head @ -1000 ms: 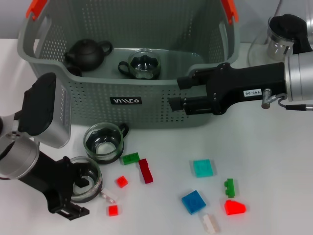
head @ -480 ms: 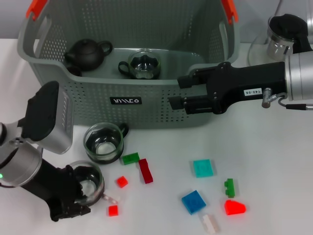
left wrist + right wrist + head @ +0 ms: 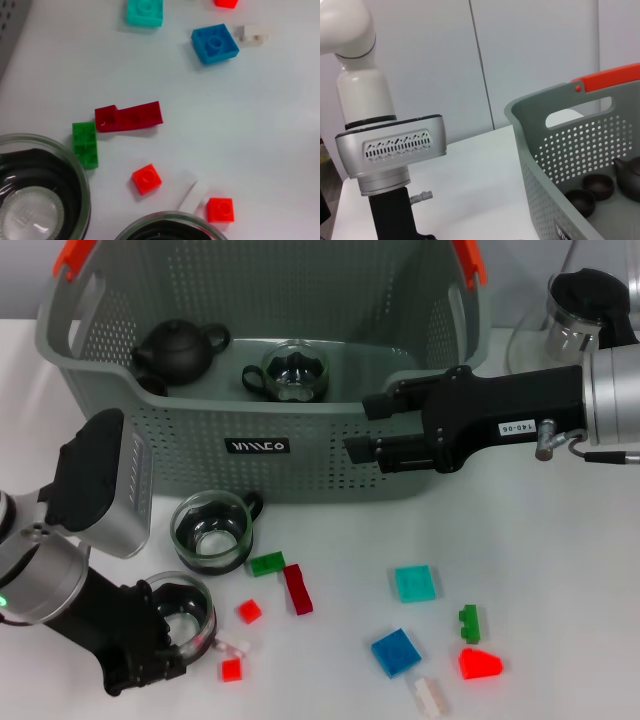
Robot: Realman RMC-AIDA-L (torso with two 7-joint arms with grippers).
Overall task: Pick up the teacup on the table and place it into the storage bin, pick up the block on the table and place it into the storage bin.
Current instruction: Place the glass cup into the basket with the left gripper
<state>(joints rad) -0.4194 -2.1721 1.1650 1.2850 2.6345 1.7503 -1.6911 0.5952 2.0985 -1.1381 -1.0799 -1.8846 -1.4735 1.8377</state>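
Two glass teacups stand on the table in front of the storage bin [image 3: 300,455]. My left gripper [image 3: 163,638] is low at the front left, shut on the rim of the nearer teacup [image 3: 190,610], whose rim edge [image 3: 165,226] also shows in the left wrist view. The other teacup [image 3: 212,530] stands just behind it. Loose blocks lie to the right: green [image 3: 266,563], dark red [image 3: 297,588], small red [image 3: 249,611], teal [image 3: 414,583] and blue [image 3: 395,652]. My right gripper [image 3: 362,430] hovers open and empty at the bin's front wall.
Inside the bin sit a black teapot [image 3: 178,348] and a glass cup [image 3: 295,370]. A metal-and-glass pot [image 3: 575,325] stands at the back right. More blocks lie near the front edge: red [image 3: 480,664], white [image 3: 430,695], small green [image 3: 468,621].
My left gripper has drawn in around the near teacup, and the cup has shifted slightly to the right. The right arm has stayed where it was.
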